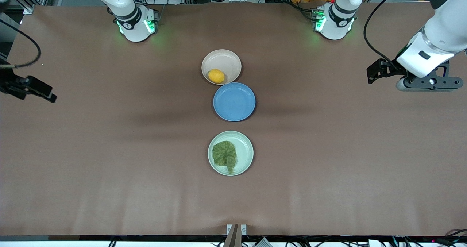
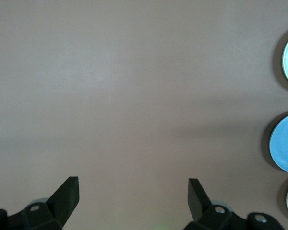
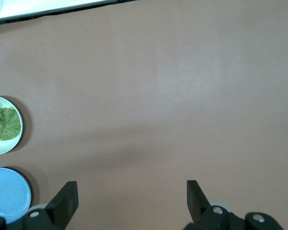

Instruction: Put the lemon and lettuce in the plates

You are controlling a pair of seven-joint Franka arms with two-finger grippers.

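The lemon (image 1: 216,76) lies in the pale beige-pink plate (image 1: 226,59), which stands nearest the robots' bases. The lettuce (image 1: 224,155) lies in the pale mint green plate (image 1: 245,148), nearest the front camera; both also show in the right wrist view, lettuce (image 3: 5,123) on plate (image 3: 0,147). My left gripper (image 2: 133,191) is open and empty, held high over bare table toward the left arm's end (image 1: 427,82). My right gripper (image 3: 132,194) is open and empty over bare table toward the right arm's end, mostly cut off in the front view.
A blue plate (image 1: 234,101) stands between the two other plates, touching the beige-pink one. It holds nothing and also shows in the left wrist view (image 2: 285,143) and the right wrist view (image 3: 7,201). Brown table (image 1: 109,148) spreads wide on both sides.
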